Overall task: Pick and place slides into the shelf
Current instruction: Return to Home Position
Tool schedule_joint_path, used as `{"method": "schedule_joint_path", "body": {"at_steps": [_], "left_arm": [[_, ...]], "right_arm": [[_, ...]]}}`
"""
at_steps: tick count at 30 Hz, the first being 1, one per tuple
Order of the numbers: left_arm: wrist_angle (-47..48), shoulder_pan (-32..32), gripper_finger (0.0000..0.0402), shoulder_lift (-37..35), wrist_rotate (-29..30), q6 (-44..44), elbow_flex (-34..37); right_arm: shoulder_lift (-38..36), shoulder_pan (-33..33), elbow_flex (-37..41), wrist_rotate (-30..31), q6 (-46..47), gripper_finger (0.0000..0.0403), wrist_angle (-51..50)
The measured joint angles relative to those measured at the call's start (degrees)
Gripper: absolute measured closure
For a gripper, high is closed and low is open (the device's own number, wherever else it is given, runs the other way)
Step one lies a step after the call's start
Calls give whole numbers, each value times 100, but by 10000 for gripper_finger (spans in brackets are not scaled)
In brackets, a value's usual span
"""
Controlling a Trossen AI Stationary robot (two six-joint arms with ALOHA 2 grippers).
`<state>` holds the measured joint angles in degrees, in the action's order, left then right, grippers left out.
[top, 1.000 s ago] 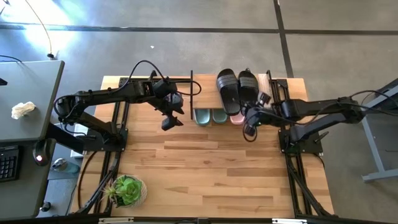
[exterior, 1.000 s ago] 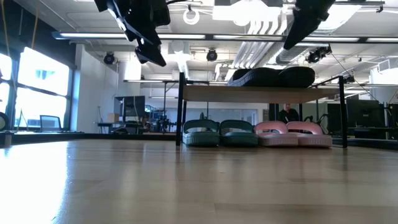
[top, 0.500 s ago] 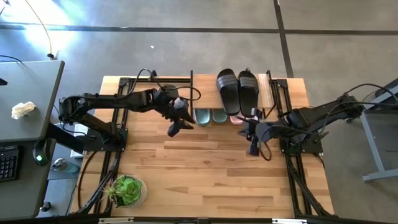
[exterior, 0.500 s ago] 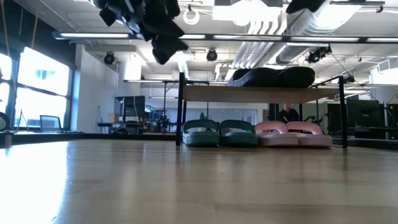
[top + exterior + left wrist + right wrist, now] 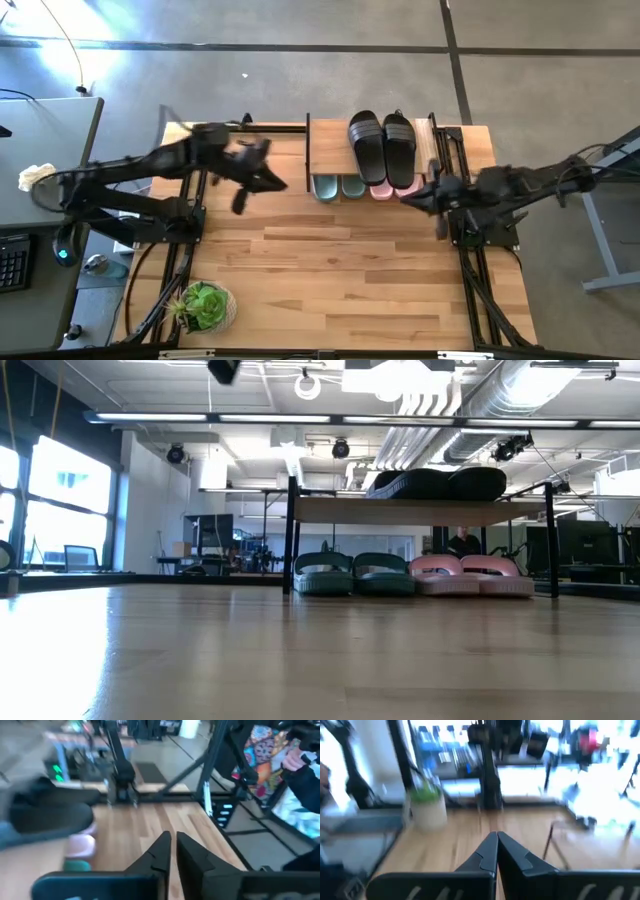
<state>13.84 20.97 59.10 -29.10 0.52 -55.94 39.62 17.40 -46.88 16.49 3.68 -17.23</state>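
Note:
The shelf stands at the table's far edge. A black pair of slides lies on its plank top. Under it, on the table, a green pair and a pink pair stand side by side. My left gripper hovers left of the shelf, shut and holding nothing; its fingertips nearly meet. Just right of the pink pair, my right gripper is shut and holds nothing. In the low view only a bit of the left gripper shows at the top.
A potted plant sits at the table's near left corner. Black arm frames stand at the table's two sides. The wide wooden tabletop lies in front of the shelf. In the left wrist view a person's sleeve shows beyond the table.
Both arms have swung away from the middle of the table in front of the shelf. My left gripper has risen and gone toward the table's left edge. My right gripper has gone toward the right edge and risen out of the low view. The slides have stayed put.

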Motion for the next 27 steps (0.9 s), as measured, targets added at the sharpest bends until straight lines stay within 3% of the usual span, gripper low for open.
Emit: {"method": "schedule_joint_path", "body": {"at_steps": [4,10,17,27], "left_arm": [[243,2,396,-817,196,225,73],[212,2,396,-1965,412,204,716],[-163,4,397,-3219,771,-161,1480],[-183,2,400,-4668,1242,-582,2258]], "right_arm": [[-799,-159,370,-198,-354,403,542],[-1774,-403,667,-14,-534,403,906],[-2366,-523,884,197,-720,403,942],[-3277,-521,1748,-5,-488,403,1112]]}}
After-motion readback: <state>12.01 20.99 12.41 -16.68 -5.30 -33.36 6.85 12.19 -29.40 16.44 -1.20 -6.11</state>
